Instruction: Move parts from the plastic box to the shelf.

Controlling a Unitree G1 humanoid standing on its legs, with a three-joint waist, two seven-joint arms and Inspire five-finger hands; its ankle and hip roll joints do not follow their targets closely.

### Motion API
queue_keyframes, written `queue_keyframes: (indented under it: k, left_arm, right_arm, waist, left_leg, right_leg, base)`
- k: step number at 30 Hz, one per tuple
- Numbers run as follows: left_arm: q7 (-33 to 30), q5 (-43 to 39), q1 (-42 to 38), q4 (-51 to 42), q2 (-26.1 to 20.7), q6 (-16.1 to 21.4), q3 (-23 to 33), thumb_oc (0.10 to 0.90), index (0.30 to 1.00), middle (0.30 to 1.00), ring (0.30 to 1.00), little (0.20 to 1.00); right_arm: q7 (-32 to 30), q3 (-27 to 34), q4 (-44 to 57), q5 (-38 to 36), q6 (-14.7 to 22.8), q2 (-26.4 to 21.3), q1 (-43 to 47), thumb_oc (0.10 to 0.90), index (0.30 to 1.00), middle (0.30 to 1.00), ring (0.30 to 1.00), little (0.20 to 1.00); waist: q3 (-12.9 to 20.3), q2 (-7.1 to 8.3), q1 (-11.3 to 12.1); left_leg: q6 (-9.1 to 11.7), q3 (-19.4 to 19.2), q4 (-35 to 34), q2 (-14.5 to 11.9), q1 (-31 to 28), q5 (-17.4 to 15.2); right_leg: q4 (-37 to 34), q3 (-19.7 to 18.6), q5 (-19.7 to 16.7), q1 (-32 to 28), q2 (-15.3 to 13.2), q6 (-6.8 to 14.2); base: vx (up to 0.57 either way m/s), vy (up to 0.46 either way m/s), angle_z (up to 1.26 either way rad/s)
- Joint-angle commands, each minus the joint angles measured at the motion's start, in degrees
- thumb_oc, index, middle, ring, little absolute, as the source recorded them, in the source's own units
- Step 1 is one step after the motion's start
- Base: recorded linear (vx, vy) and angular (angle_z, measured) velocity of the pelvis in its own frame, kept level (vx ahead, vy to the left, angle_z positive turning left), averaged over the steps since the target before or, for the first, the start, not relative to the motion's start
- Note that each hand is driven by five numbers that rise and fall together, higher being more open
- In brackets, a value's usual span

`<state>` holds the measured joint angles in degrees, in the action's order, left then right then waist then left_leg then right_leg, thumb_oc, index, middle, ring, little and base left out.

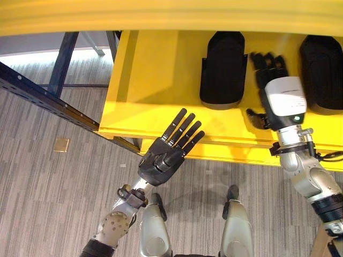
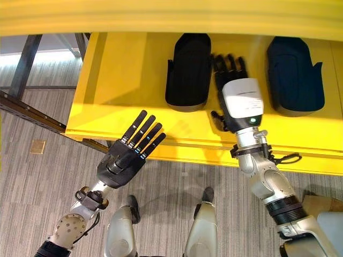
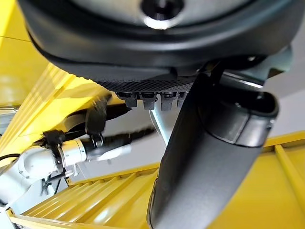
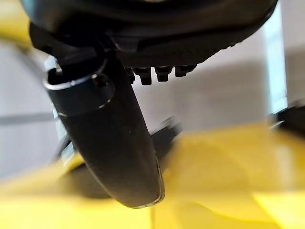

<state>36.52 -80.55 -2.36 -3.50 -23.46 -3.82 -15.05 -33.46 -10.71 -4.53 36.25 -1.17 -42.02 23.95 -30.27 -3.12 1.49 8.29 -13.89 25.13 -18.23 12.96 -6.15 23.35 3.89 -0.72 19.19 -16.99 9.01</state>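
Two black moulded parts lie on the yellow shelf (image 1: pixel 155 80): one part (image 1: pixel 223 67) in the middle, another part (image 1: pixel 322 72) at the right. My right hand (image 1: pixel 270 69) hovers over the shelf between them, fingers straight, holding nothing; its thumb (image 4: pixel 114 143) sticks out free in the right wrist view. My left hand (image 1: pixel 169 150) is held in front of the shelf's front edge, fingers straight and spread, empty. In the left wrist view its thumb (image 3: pixel 209 157) stands free above the yellow shelf.
A dark blue rack beam (image 1: pixel 43 96) runs diagonally at the left over the grey wood-pattern floor. A small tan square (image 1: pixel 61 144) lies on the floor. The upper yellow shelf edge (image 1: pixel 171 16) overhangs at the top.
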Motion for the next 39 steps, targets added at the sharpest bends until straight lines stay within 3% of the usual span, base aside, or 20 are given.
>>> queue_keyframes:
  k: [1, 7, 9, 13, 15, 17, 19, 23, 25, 28, 32, 35, 39]
  left_arm:
    - [2.3, -0.7, 2.7, -8.2, 1.3, 2.9, -0.4, 0.900, 1.000, 1.000, 1.000, 1.000]
    - [0.4, 0.6, 4.5, -8.4, 2.3, 3.9, -0.1, 0.900, 1.000, 1.000, 1.000, 1.000]
    - [-0.1, 0.2, 5.8, -8.3, 2.7, 4.6, 0.4, 0.900, 1.000, 1.000, 1.000, 1.000]
    - [1.3, 1.1, 8.1, -8.8, 3.6, 7.5, 1.3, 0.900, 1.000, 1.000, 1.000, 1.000]
    - [1.6, 1.6, 9.5, -10.5, 3.3, 10.5, 2.5, 0.900, 1.000, 1.000, 1.000, 1.000]
    - [0.6, 1.9, 10.3, -11.3, 2.7, 13.9, 3.7, 0.900, 1.000, 1.000, 1.000, 1.000]
    - [-0.4, 1.7, 11.3, -11.7, 1.8, 15.7, 4.9, 0.900, 1.000, 1.000, 1.000, 1.000]
    - [0.7, 5.2, 15.6, -12.1, 0.2, 18.4, 8.6, 0.900, 1.000, 1.000, 1.000, 1.000]
    - [1.2, 7.1, 17.2, -12.6, -1.1, 18.7, 9.7, 0.900, 1.000, 1.000, 1.000, 1.000]
    - [6.2, 9.6, 18.3, -12.8, -4.6, 21.9, 9.6, 0.900, 1.000, 1.000, 1.000, 1.000]
    - [7.5, 11.2, 17.9, -13.9, -7.5, 22.0, 7.6, 0.900, 1.000, 1.000, 1.000, 1.000]
    - [6.9, 14.4, 15.7, -14.3, -10.7, 20.5, 4.3, 0.900, 1.000, 1.000, 1.000, 1.000]
    - [8.8, 14.2, 14.8, -13.5, -11.8, 18.9, 3.8, 0.900, 1.000, 1.000, 1.000, 1.000]
  right_arm:
    - [-8.2, 5.3, 6.5, -3.6, 0.6, 2.4, 1.1, 0.900, 1.000, 1.000, 1.000, 1.000]
    - [-6.7, 7.1, 9.0, -6.6, 2.9, 5.2, -0.4, 0.900, 1.000, 1.000, 1.000, 1.000]
    - [-8.0, 8.0, 11.5, -4.8, 2.4, 5.9, -3.2, 0.900, 1.000, 1.000, 1.000, 1.000]
    - [-7.8, 10.5, 16.4, -6.9, 5.3, 6.8, -9.9, 0.900, 1.000, 1.000, 1.000, 1.000]
    - [-5.5, 11.5, 19.9, -8.8, 8.2, 6.2, -16.5, 0.900, 1.000, 1.000, 1.000, 1.000]
    - [-1.7, 11.2, 21.3, -10.8, 8.6, 5.2, -20.3, 0.900, 1.000, 1.000, 1.000, 1.000]
    - [1.7, 10.5, 21.5, -12.5, 8.5, 4.3, -22.9, 0.900, 1.000, 1.000, 1.000, 1.000]
    - [7.7, 10.5, 23.4, -12.9, 12.7, 2.8, -33.3, 0.900, 1.000, 1.000, 1.000, 1.000]
    - [8.5, 11.0, 23.6, -14.1, 14.2, 1.4, -36.3, 0.900, 1.000, 1.000, 1.000, 1.000]
    - [5.9, 10.3, 22.8, -12.6, 18.8, -0.8, -37.4, 0.900, 1.000, 1.000, 1.000, 1.000]
    - [3.0, 8.2, 21.3, -12.8, 16.4, -2.6, -35.0, 0.900, 1.000, 1.000, 1.000, 1.000]
    - [0.9, 5.8, 19.0, -13.6, 12.7, -2.5, -33.6, 0.900, 1.000, 1.000, 1.000, 1.000]
    - [-1.5, 5.0, 17.8, -13.5, 10.6, -1.6, -32.9, 0.900, 1.000, 1.000, 1.000, 1.000]
  waist:
    - [7.8, 1.84, -0.1]
    - [9.6, 1.33, -0.6]
    - [10.7, 1.21, -1.0]
    - [13.2, 1.11, -1.9]
    - [14.7, 1.18, -2.5]
    - [15.4, 1.42, -2.9]
    - [15.8, 1.89, -3.2]
    - [16.2, 3.07, -3.3]
    - [16.5, 3.54, -3.1]
    - [17.0, 3.92, -2.2]
    - [17.5, 3.79, -0.6]
    - [16.9, 3.60, 0.6]
    - [16.1, 3.82, 1.2]
  left_leg:
    - [-3.9, -0.5, -0.2, 1.2, -0.5, -2.0]
    - [-3.7, -1.2, -2.3, 0.7, -3.1, -1.1]
    - [-3.5, -1.8, -4.4, 0.3, -4.7, 0.0]
    - [-2.6, -3.5, -10.3, -1.4, -7.8, 3.2]
    - [-1.7, -4.6, -14.0, -2.7, -9.2, 5.5]
    - [-1.2, -5.4, -15.5, -3.4, -9.8, 6.6]
    - [-1.1, -5.5, -15.8, -3.6, -10.3, 6.6]
    - [-0.8, -5.0, -15.7, -3.8, -10.5, 7.4]
    - [-1.2, -4.5, -15.6, -3.3, -10.6, 6.9]
    - [-1.7, -3.7, -15.3, -2.1, -10.7, 6.3]
    - [-2.5, -2.3, -15.2, 0.0, -11.3, 5.2]
    - [-4.7, -1.6, -13.4, 4.0, -10.7, 3.0]
    - [-6.1, -1.1, -10.0, 6.2, -9.2, 0.9]
  right_leg:
    - [6.5, 5.3, 12.1, -5.0, 4.6, -5.1]
    - [5.2, 5.0, 12.3, -7.4, 4.8, -5.4]
    - [4.0, 5.1, 12.1, -8.5, 4.8, -5.4]
    - [-0.3, 5.6, 11.2, -11.0, 4.7, -5.2]
    - [-2.6, 6.2, 10.9, -12.1, 4.7, -5.1]
    - [-3.2, 6.9, 11.2, -12.5, 4.8, -5.2]
    - [-3.0, 7.3, 11.9, -12.9, 4.7, -5.3]
    - [-3.5, 7.9, 12.0, -13.9, 4.6, -5.5]
    - [-4.0, 8.2, 11.8, -14.6, 4.2, -5.3]
    - [-4.9, 8.9, 11.1, -15.7, 3.3, -4.6]
    - [-6.0, 10.0, 10.2, -17.5, 1.7, -3.1]
    - [-4.2, 11.0, 9.3, -17.9, -1.3, -0.9]
    - [-2.7, 10.5, 8.7, -17.4, -3.0, -0.3]
  base:
    - [0.09, 0.030, -0.04]
    - [0.09, 0.058, -0.07]
    - [0.12, 0.098, -0.08]
    - [0.11, 0.117, -0.04]
    - [0.04, 0.179, 0.04]
    - [-0.04, 0.193, 0.11]
    - [-0.06, 0.178, 0.03]
    - [-0.08, 0.176, 0.04]
    - [-0.08, 0.180, 0.10]
    - [-0.08, 0.188, 0.13]
    - [-0.01, 0.209, 0.22]
    - [-0.04, 0.216, 0.28]
    - [-0.03, 0.133, 0.39]
